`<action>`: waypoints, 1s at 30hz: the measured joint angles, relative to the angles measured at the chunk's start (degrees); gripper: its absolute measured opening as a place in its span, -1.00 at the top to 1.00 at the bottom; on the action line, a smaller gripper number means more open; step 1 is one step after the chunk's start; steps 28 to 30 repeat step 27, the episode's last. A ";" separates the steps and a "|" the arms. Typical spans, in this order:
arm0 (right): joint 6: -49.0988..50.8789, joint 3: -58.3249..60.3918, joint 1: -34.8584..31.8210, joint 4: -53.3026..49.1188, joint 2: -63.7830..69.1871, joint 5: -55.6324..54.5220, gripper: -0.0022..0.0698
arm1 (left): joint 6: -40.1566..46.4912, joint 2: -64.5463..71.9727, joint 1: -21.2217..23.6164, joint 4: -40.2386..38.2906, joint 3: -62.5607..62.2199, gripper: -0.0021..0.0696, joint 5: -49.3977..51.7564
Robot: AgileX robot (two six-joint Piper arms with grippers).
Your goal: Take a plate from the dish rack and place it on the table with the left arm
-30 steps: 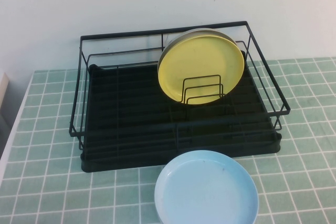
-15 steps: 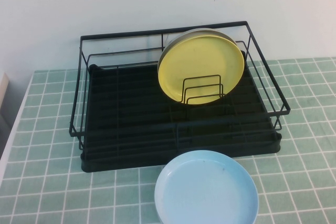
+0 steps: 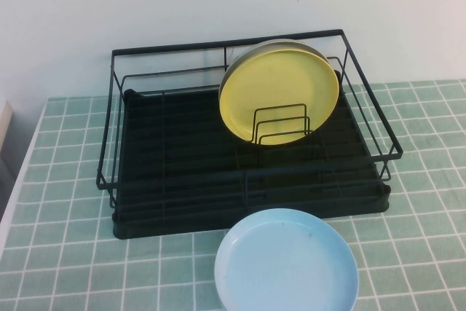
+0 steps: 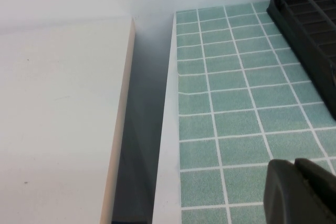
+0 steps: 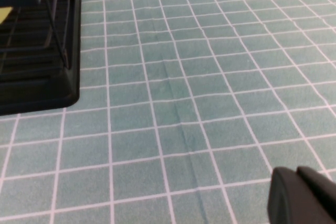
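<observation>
The light sky-blue plate point(image 3: 286, 262) lies flat on the tiled table point(image 3: 65, 253), just in front of the black dish rack point(image 3: 240, 172). Neither arm shows in the high view. In the left wrist view my left gripper point(image 4: 295, 167) hangs shut over the table's left side, near the table edge, with nothing in it; the rack's corner point(image 4: 299, 19) lies ahead of it. In the right wrist view my right gripper point(image 5: 298, 178) is shut and empty above bare tiles point(image 5: 184, 103), with the rack's corner point(image 5: 42, 77) off to one side.
A yellow plate point(image 3: 279, 94) stands upright in the rack's wire dividers, with another plate's rim just behind it. Left of the table a cream-white board point(image 4: 58, 119) lies past a dark gap point(image 4: 139, 145). A white wall rises behind the rack.
</observation>
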 joint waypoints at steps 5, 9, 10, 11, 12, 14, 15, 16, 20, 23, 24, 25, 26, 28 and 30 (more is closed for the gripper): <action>0.00 0.00 0.00 0.00 0.00 0.00 0.95 | 0.00 0.00 0.09 0.00 0.00 0.95 0.13; 0.00 0.00 0.00 0.00 0.00 0.00 0.95 | 0.00 0.00 0.09 0.00 0.00 0.95 0.13; 0.00 0.00 0.00 0.00 0.00 0.00 0.95 | 0.00 0.00 0.09 0.00 0.00 0.95 0.13; 0.00 0.00 0.00 0.00 0.00 0.00 0.95 | 0.00 0.00 0.09 0.00 0.00 0.95 0.13; 0.00 0.00 0.00 0.00 0.00 0.00 0.95 | 0.00 0.00 0.09 0.00 0.00 0.95 0.13; 0.00 0.00 0.00 0.00 0.00 0.00 0.95 | 0.00 0.00 0.09 0.00 0.00 0.95 0.13; 0.00 0.00 0.00 0.00 0.00 0.00 0.95 | 0.00 0.00 0.09 0.00 0.00 0.95 0.13; 0.00 0.00 0.00 0.00 0.00 0.00 0.95 | 0.00 0.00 0.09 0.00 0.00 0.95 0.19; 0.00 0.00 0.00 0.00 0.00 0.00 0.95 | 0.00 0.00 0.09 0.00 0.00 0.95 0.27; 0.00 0.00 0.00 0.00 0.00 0.00 0.95 | 0.00 0.00 0.09 0.00 0.00 0.95 0.27; 0.00 0.00 0.00 0.00 0.00 0.00 0.95 | 0.00 0.00 0.09 0.00 0.00 0.95 0.27; 0.00 0.00 0.00 0.00 0.12 0.00 0.95 | 0.00 0.00 0.09 0.00 0.00 0.95 0.27; 0.00 0.00 0.00 0.00 0.47 0.00 0.95 | 0.00 0.00 0.09 0.00 0.00 0.95 0.27; 0.00 0.00 0.04 0.00 0.96 0.00 0.95 | 0.00 0.00 0.09 0.00 0.00 0.95 0.27; 0.00 0.00 0.04 0.00 0.96 0.00 0.95 | 0.00 0.00 0.09 0.00 0.00 0.95 0.27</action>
